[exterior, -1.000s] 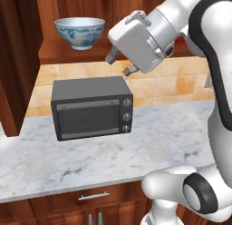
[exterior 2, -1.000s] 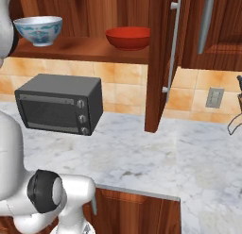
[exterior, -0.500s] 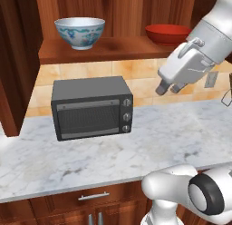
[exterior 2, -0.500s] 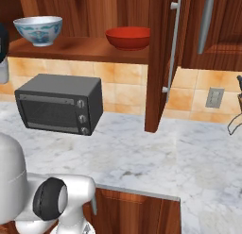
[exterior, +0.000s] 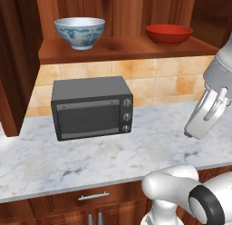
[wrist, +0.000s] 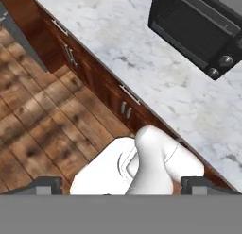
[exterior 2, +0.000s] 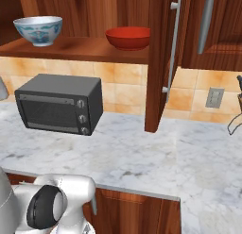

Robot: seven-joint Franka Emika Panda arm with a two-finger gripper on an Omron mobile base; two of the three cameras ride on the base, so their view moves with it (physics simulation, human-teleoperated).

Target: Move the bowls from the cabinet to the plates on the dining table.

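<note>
Both bowls sit on the open cabinet's shelf (exterior: 122,49) above the toaster oven (exterior: 90,107): the patterned bowl (exterior: 79,32) over its left half, the red bowl (exterior: 168,34) up to its right. The tool (wrist: 121,183) is wide open, holding nothing, and faces down at the floor (wrist: 42,129) below the oven's table (wrist: 142,58).

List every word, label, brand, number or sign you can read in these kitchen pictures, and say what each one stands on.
None can be read.
Toaster oven: its knobs carry no legible marks.
Patterned bowl: blue and green decoration, no lettering.
Red bowl: plain.
Wall socket: no legible marking.
</note>
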